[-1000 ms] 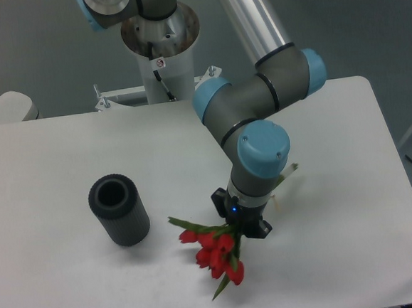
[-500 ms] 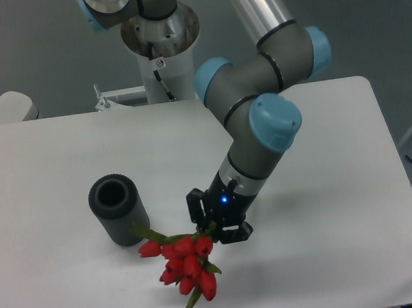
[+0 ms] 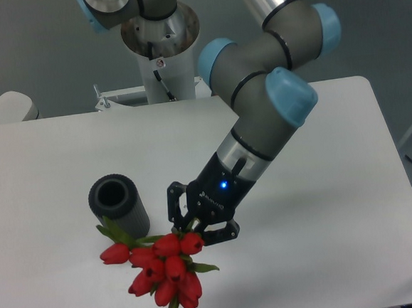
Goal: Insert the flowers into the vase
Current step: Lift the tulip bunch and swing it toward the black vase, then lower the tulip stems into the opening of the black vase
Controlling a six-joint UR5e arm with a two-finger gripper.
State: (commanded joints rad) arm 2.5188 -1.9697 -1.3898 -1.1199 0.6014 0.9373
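Gripper (image 3: 194, 225) is pinched shut on the flowers (image 3: 160, 269), which hang at about five o'clock from the vase (image 3: 117, 209). They look light, soft and floppy. I think the tied stems are the best place to hold them.

The red tulip flowers (image 3: 162, 270) hang with blooms spread low. The ribbed dark grey vase (image 3: 119, 209) stands upright just beside them.
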